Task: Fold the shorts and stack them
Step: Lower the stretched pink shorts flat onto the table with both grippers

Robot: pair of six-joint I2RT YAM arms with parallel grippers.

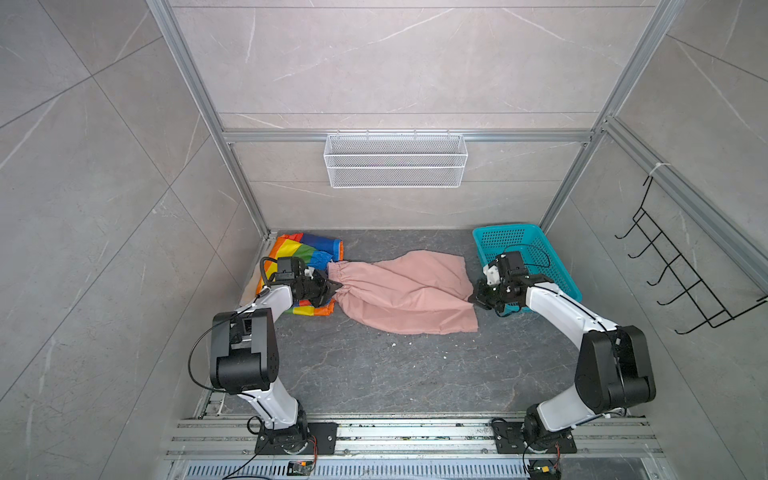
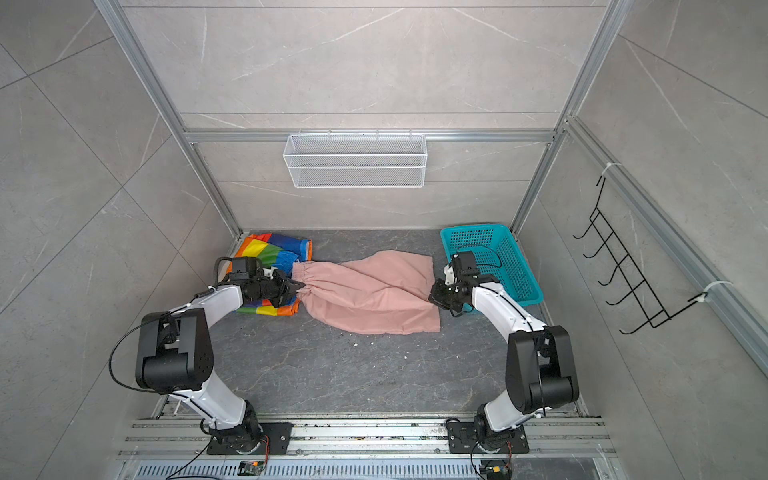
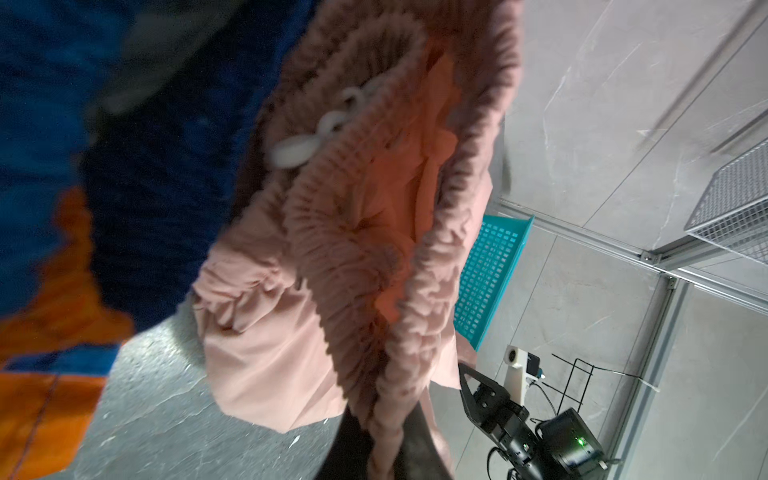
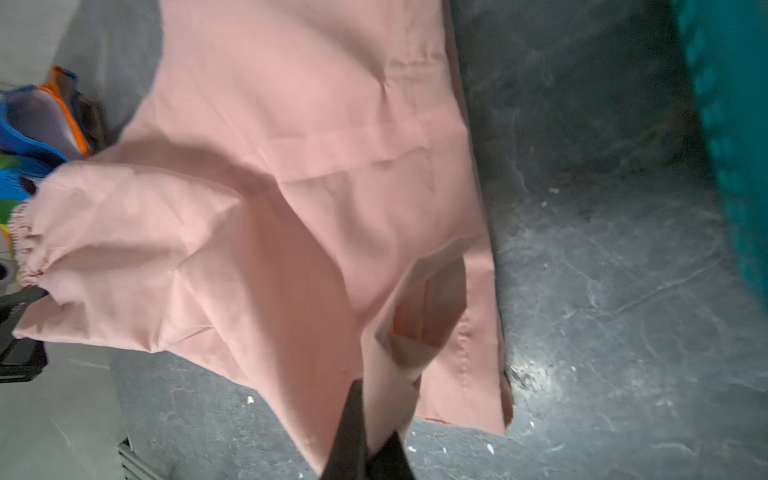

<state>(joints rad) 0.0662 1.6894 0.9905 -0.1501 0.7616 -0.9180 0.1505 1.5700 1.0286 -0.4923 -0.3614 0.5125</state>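
A: What is laid on the table (image 1: pixel 374 365)?

B: The pink shorts (image 1: pixel 407 291) are spread across its middle. The gathered waistband is turned to the left and the leg hems to the right. The cloth is drawn out between the two arms and is raised a little at each held end.

A: And beside them?

B: The rainbow shorts (image 1: pixel 307 249) are placed in the far left corner, and the pink waistband is seen at their right edge. The basket (image 1: pixel 523 245) is set in the far right corner, near the hems but apart from them.

A: How are the grippers found?

B: The left gripper (image 1: pixel 334 289) is closed on the waistband, which is bunched between its fingers (image 3: pixel 409 446) in the left wrist view. The right gripper (image 1: pixel 473 297) is clamped on a leg hem, as shown in the right wrist view.
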